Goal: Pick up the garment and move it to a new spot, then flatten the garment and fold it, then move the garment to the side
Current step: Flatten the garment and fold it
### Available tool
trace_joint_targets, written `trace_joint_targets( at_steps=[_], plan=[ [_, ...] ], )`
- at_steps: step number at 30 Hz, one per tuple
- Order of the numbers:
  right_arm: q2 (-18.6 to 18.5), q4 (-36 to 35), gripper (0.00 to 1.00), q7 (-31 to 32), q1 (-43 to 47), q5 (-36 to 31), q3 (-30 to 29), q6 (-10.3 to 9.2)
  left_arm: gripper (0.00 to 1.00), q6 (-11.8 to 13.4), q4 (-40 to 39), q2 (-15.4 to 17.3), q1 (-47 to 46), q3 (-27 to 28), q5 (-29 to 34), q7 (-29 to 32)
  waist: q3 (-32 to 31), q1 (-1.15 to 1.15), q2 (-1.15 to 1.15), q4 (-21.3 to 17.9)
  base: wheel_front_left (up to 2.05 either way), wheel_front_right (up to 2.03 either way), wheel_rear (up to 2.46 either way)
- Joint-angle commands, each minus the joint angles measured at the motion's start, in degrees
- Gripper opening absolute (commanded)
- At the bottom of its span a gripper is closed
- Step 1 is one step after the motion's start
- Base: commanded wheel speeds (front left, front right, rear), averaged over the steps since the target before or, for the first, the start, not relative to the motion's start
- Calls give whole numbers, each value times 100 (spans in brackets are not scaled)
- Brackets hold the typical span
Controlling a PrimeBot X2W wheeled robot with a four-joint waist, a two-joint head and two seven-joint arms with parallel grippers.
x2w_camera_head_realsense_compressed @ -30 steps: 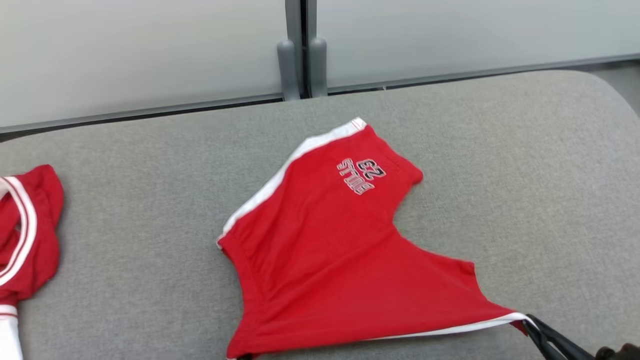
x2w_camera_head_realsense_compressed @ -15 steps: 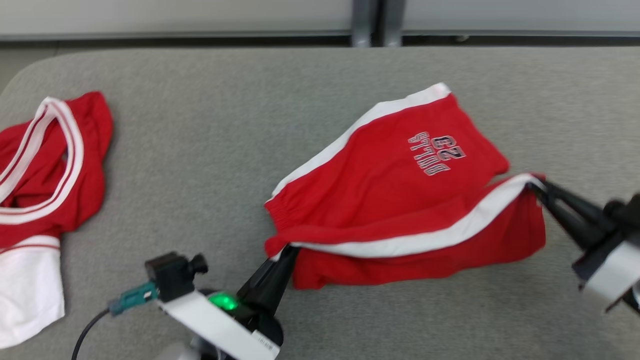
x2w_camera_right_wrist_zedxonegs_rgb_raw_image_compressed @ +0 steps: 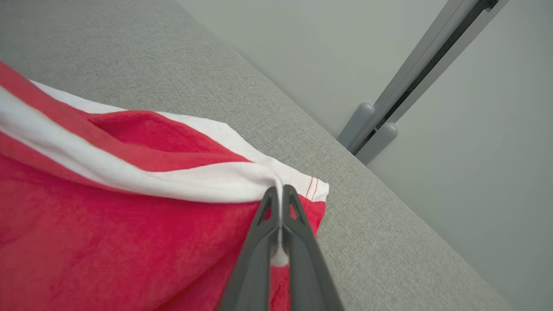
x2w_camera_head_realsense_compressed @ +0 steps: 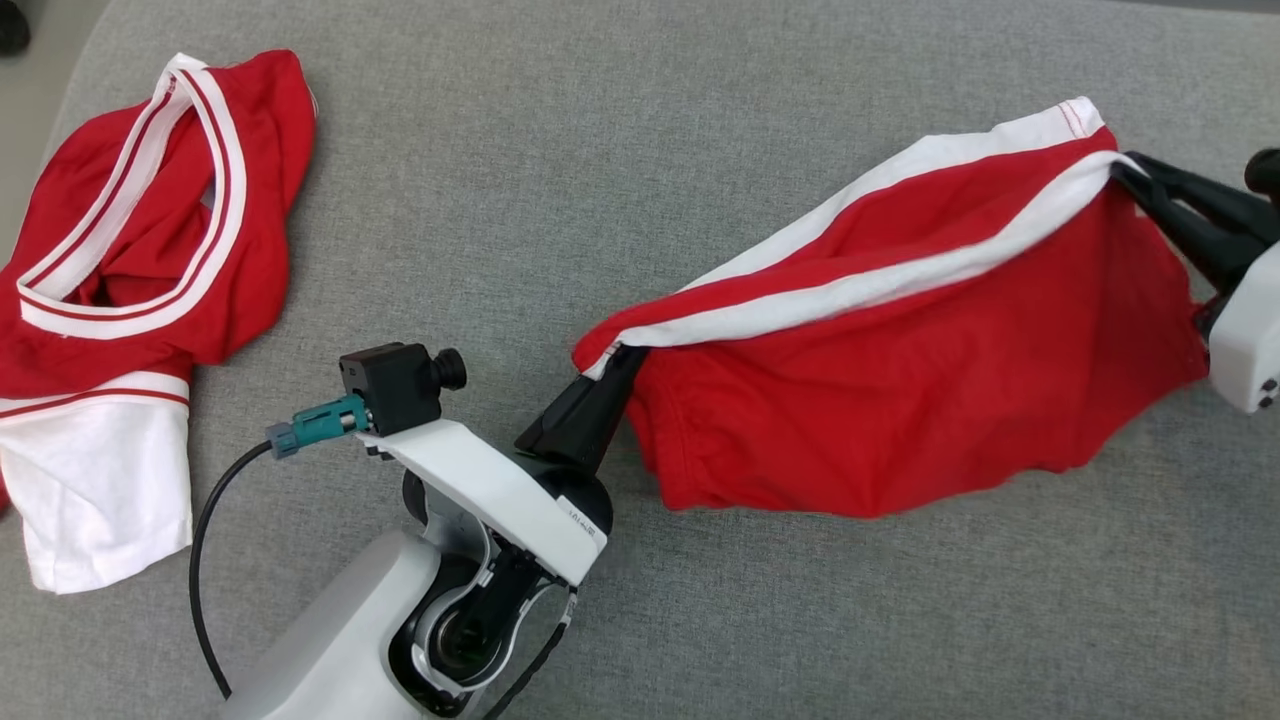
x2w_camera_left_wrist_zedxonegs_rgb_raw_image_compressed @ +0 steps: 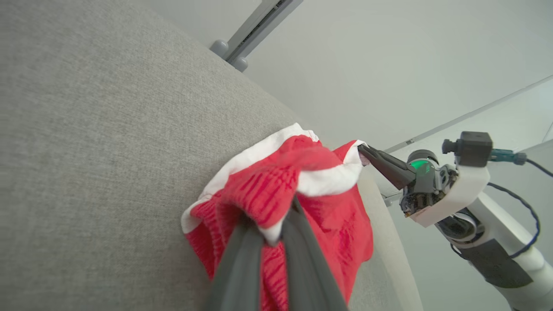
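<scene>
- Red knit shorts with white side stripes (x2w_camera_head_realsense_compressed: 900, 400) hang stretched above the grey fabric worktop (x2w_camera_head_realsense_compressed: 520, 150), toward its right edge.
- Left gripper (x2w_camera_head_realsense_compressed: 612, 378) clenches the waistband end, right gripper (x2w_camera_head_realsense_compressed: 1128, 170) a white hem corner; such thin bites may slip under more tension.
- Sagging cloth could drag and bunch.

Lab-like room: grey padded table (x2w_camera_head_realsense_compressed: 760, 620), partition wall (x2w_camera_right_wrist_zedxonegs_rgb_raw_image_compressed: 302, 43)
</scene>
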Motion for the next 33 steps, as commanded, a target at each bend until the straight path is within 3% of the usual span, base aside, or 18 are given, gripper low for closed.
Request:
trace_joint_targets(
  at_steps=[1, 12, 13, 14, 15, 16, 18, 27, 33],
  plan=[
    [-44, 208, 0, -44, -295, 81, 209, -3, 0, 41, 99, -59, -119, 83, -42, -79, 33, 0, 0, 22, 0, 0, 0],
    [36, 1006, 0, -100, -1318, 634, 1317, -4, 0, 67, 552, -252, -291, 110, -128, -72, 147, 0, 0, 82, 0, 0, 0],
    [52, 1048, 0, -132, -1367, 678, 1397, -4, 2, 83, 592, -257, -307, 113, -119, -66, 157, 0, 0, 80, 0, 0, 0],
    [68, 1076, 0, -155, -1423, 709, 1474, -4, 11, 84, 624, -267, -316, 114, -118, -59, 167, 0, 0, 78, 0, 0, 0],
    [84, 1107, 17, -199, -1469, 743, 1534, -4, 25, 92, 649, -276, -330, 116, -124, -55, 178, 0, 0, 73, 0, 0, 0],
    [84, 1107, 17, -199, -1469, 743, 1534, -4, 25, 92, 649, -276, -330, 116, -124, -55, 178, 0, 0, 73, 0, 0, 0],
    [100, 1197, 100, -292, -1559, 775, 1641, -4, 100, 125, 689, -268, -360, 112, -129, -26, 186, 0, 0, 63, 0, 0, 0],
    [173, 1613, 100, -785, -1812, 869, 1850, -4, 100, 275, 659, -51, -67, 45, 86, -108, -14, 0, 0, -79, 0, 0, 0],
    [265, 2049, 100, -1452, -1360, 959, 1400, -3, 100, 578, 452, 333, 386, 111, 947, -1063, -535, 0, 0, -187, 0, 0, 0]
  ],
)
